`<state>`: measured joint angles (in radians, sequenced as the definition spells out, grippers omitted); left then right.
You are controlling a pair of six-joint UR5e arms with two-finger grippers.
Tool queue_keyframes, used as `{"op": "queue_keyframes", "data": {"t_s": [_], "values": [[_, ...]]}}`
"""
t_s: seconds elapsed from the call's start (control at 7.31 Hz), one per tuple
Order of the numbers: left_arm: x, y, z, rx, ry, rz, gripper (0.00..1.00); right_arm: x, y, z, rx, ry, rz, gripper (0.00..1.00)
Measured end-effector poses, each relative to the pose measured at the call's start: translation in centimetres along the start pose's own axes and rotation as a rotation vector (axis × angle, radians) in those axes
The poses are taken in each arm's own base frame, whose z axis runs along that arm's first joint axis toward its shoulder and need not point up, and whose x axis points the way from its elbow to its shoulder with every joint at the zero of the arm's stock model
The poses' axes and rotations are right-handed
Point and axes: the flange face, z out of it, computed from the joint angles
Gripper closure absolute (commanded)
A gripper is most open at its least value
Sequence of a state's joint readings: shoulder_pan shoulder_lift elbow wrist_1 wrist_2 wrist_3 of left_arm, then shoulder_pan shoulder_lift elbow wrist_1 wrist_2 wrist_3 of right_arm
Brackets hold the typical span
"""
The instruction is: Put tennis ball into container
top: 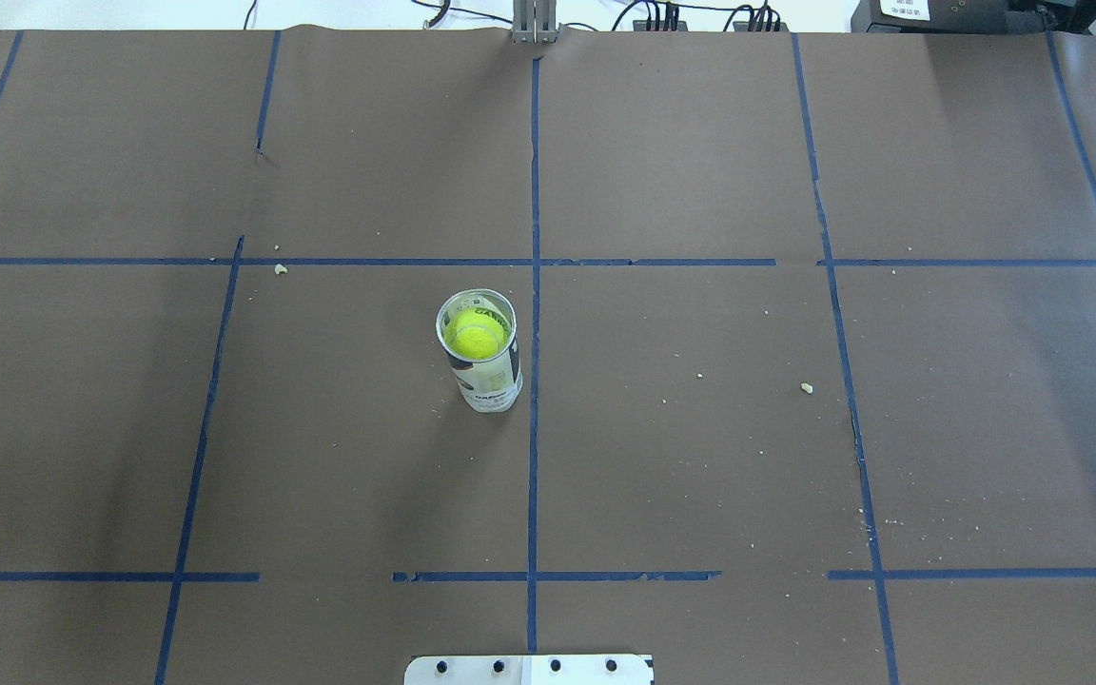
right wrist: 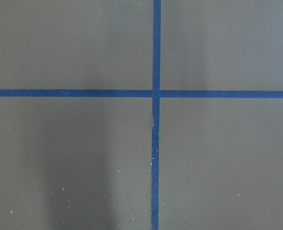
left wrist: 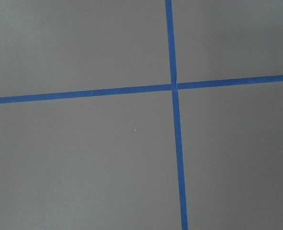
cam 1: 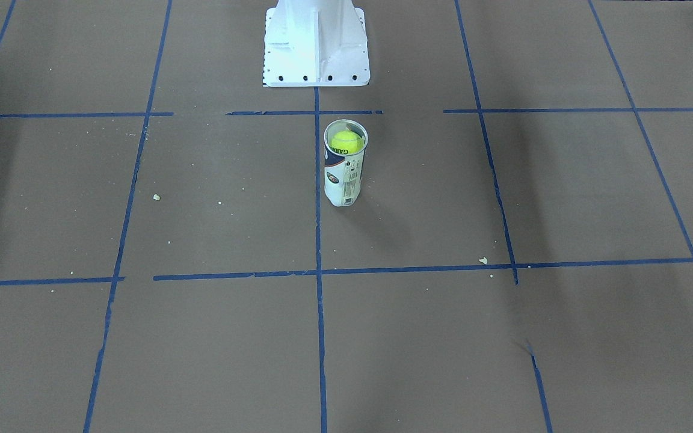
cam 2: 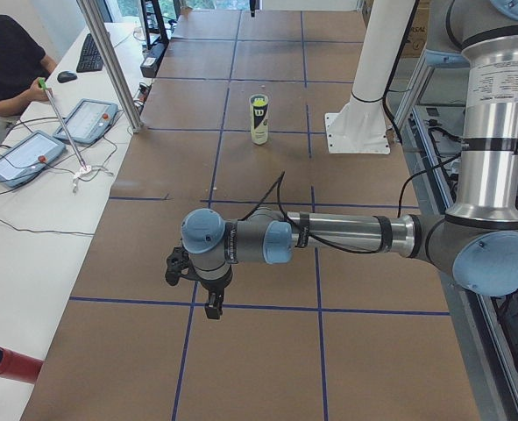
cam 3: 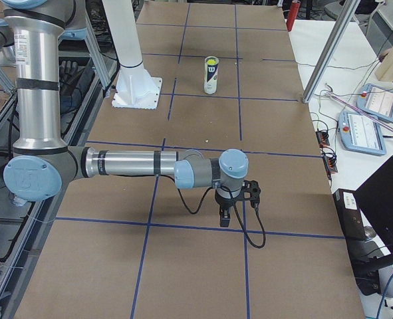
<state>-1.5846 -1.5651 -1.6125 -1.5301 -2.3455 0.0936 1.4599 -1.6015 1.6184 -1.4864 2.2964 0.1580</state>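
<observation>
Two grippers, left gripper (cam 2: 213, 310) and right gripper (cam 3: 225, 219), hang far off, jaws open. The tennis ball (cam 1: 346, 142) seemingly sits inside the container (cam 1: 344, 177), at six o'clock of the pedestal (cam 1: 316, 51) in the front-facing view: leave it untouched.

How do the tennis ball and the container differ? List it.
The tennis ball is round and yellow-green; the container is a tall cylinder with a white and dark-blue label. The tennis ball sits inside; the container stands upright on the table. Shared: similar width.
</observation>
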Motion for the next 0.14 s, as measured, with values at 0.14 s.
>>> {"op": "queue_keyframes", "data": {"t_s": [0.14], "values": [[0.04,-0.01,-0.03,0.0,0.0,0.0,0.0,0.0,0.0,0.0,0.0,0.0,0.0,0.0]]}}
